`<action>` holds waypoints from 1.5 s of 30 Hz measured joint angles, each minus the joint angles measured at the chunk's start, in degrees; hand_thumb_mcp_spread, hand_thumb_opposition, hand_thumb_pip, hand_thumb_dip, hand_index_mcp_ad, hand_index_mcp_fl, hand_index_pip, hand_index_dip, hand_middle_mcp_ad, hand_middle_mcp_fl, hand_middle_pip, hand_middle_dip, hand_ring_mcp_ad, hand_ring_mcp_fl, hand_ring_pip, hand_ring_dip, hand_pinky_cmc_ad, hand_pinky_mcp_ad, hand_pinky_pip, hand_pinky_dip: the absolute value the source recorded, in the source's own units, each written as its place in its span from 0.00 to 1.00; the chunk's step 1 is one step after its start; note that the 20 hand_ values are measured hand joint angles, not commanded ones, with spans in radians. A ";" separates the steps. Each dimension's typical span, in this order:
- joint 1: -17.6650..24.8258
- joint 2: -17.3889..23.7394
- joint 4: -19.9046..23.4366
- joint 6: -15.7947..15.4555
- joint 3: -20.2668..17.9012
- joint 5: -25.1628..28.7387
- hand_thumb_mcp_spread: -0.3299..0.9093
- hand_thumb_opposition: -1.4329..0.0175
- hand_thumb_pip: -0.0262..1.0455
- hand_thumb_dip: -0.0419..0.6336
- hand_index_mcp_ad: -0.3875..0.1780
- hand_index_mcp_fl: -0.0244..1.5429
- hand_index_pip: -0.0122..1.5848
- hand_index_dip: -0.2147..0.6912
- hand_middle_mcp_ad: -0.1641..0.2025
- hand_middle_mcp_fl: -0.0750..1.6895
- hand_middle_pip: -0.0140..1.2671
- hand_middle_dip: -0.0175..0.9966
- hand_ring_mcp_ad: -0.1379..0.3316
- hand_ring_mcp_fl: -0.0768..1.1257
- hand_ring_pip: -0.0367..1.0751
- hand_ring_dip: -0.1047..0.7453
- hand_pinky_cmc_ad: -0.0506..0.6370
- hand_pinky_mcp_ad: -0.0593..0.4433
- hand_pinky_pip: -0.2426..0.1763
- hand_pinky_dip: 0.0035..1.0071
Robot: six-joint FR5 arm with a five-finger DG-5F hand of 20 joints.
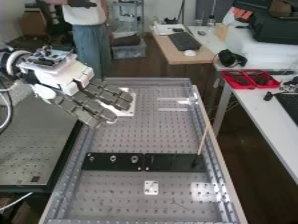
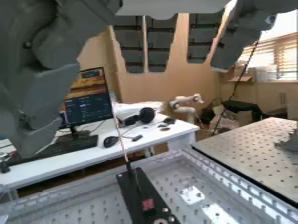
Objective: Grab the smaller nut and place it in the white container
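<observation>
First, from the left of the high view: a perforated metal platform [image 1: 30, 142], beside the main bench [image 1: 166, 132]. Above it, the white arm [image 1: 63, 77] enters from the upper left. Smaller nut [image 1: 91, 158]: upright or flat, cannot tell; located at the left end of the trio on the flat black bar [image 1: 102, 164], low in the view. Robot hand [image 1: 100, 102]: wide, fingers extended and nothing held, over the far left part of the bench, well apart from the nut. Wrist view agrees: fingers straight, thumb well apart from them, space between empty. Larger nut [image 1: 113, 158]: on the bar, just beside the smaller one. White container [image 1: 125, 113]: partly hidden by the fingers, on the far part of the bench; contents cannot be made out. Bearing [image 1: 134, 158]: on the same bar, right of the larger nut. White square piece with holes [image 1: 151, 187]: on the bench, nearer than the bar. Second black section [image 1: 173, 162]: in line with the bar; a thin pale stick [image 1: 202, 140] rises at a tilt from its right end. Farthest right, red trays [image 1: 249, 79] on a white side table [image 1: 263, 112].
</observation>
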 joint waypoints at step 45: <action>0.66 -10.87 27.59 -0.49 -17.11 11.65 0.49 0.39 0.77 0.32 0.45 0.14 0.93 0.19 0.49 0.09 0.11 0.16 0.63 0.08 0.11 0.13 0.36 0.38 0.40 0.38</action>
